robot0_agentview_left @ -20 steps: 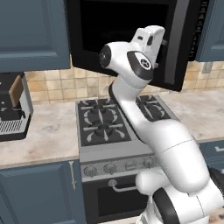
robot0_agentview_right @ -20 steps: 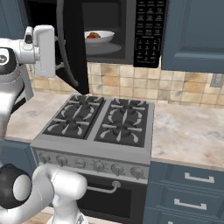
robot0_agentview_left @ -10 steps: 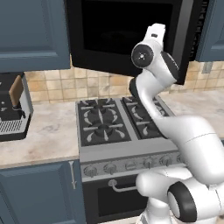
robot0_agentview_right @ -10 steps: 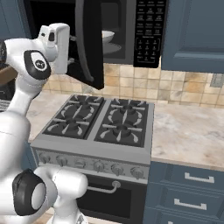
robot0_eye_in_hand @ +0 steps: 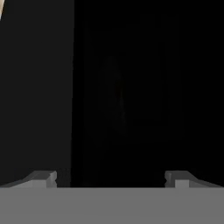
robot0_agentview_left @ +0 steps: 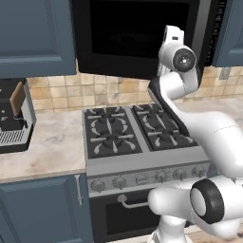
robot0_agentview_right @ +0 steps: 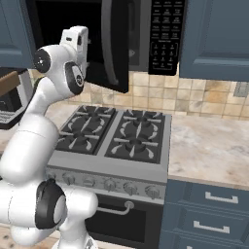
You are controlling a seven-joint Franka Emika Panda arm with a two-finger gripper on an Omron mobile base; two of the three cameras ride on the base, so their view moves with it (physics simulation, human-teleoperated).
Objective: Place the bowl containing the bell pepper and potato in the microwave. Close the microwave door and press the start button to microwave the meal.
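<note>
The microwave (robot0_agentview_right: 146,34) hangs above the stove (robot0_agentview_right: 114,136), between blue wall cupboards. Its door (robot0_agentview_right: 114,44) stands partly open, swung toward the front; in the right base view its outer face shows broadly, at a slant, with the keypad (robot0_agentview_right: 165,34) to its right. In the left base view the door's dark glass (robot0_agentview_left: 137,35) covers the front, and nothing inside can be made out; the bowl of food sits in there, as an earlier right base view shows.

The gripper (robot0_eye_in_hand: 111,177) is raised to the door, at its outer face. In the hand view its two fingertips (robot0_eye_in_hand: 43,178) stand wide apart, released, with nothing between them, and black door surface lies right ahead; whether they touch it cannot be told. In the right base view the white hand (robot0_agentview_right: 78,41) sits just beside the door's lower left part; in the left base view the wrist (robot0_agentview_left: 178,57) lies in front of the door's right side.

Below, the stove has four burners and a row of knobs (robot0_agentview_left: 142,179) above one oven handle (robot0_agentview_left: 133,204). One coffee machine (robot0_agentview_left: 14,118) stands on the counter (robot0_agentview_left: 52,147) left of the stove. On the right, three drawers (robot0_agentview_right: 209,211) show under the counter.
</note>
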